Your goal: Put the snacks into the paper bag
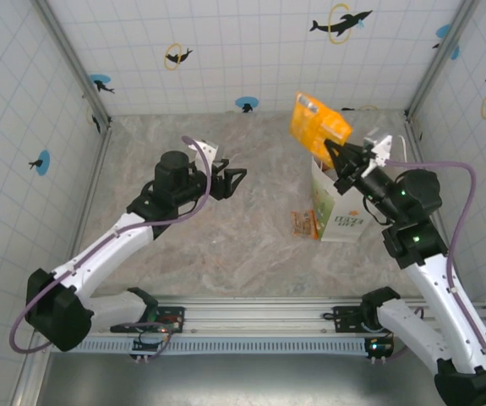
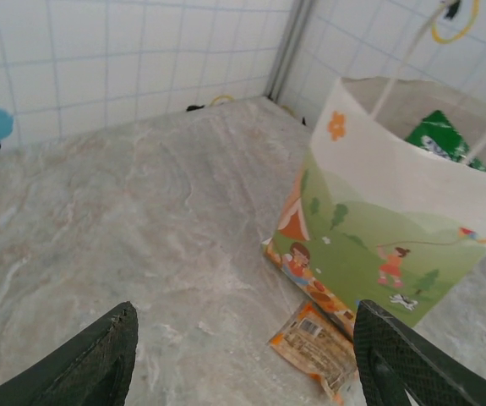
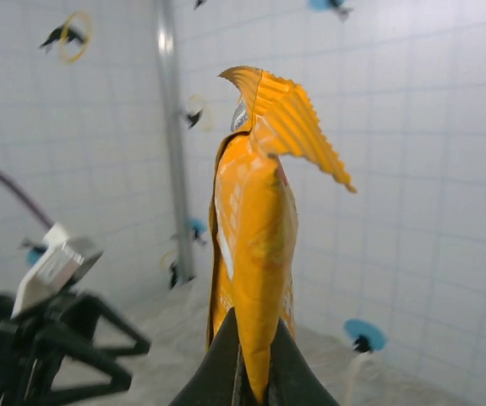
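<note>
White tile walls (image 1: 226, 42) with little dolphin stickers stand around my grey stone table (image 1: 251, 254). My right gripper (image 1: 334, 155) is pinched tight on the bottom edge of an orange packet (image 1: 317, 123). The packet sticks up tall above the fingers. It is up high, close to the top of the paper bag (image 1: 340, 216). I cannot tell if it is right over the hole.

My left gripper (image 1: 234, 180) is wide open with nothing in it. It hangs over the middle of the table, well apart from the bag.

A green packet (image 2: 435, 135) sits inside the bag. One small packet (image 1: 303, 224) lies flat on the table, touching the foot of the bag.

Here is what I worry about. I hold the orange packet only by its end, so it could tip and land outside the bag. It could also catch on a handle. The bag looks light, so a bump from my arm could knock it over. And if I reach for the small packet, I could push the bag.
</note>
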### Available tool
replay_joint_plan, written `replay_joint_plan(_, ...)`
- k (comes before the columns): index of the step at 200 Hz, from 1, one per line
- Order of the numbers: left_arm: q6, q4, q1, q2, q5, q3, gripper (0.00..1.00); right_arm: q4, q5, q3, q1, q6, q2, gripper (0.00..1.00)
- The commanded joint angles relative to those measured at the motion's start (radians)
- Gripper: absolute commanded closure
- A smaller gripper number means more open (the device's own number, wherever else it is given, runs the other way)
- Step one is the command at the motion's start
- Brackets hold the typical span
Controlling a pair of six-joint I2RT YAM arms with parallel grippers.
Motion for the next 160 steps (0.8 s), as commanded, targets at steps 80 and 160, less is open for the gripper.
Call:
replay_joint_plan(80,-0.179,0.040,0.002,0.105,-0.009,0.045,0.32,-0.029,0.470,-0.163,-0.010,0.085,-0.074,0.97)
replay_joint_plan(160,-0.208,0.033,-0.001,0.130,0.010,0.047,0.33,-0.037,0.433,-0.210,-0.016,0.135,-0.047,0.95)
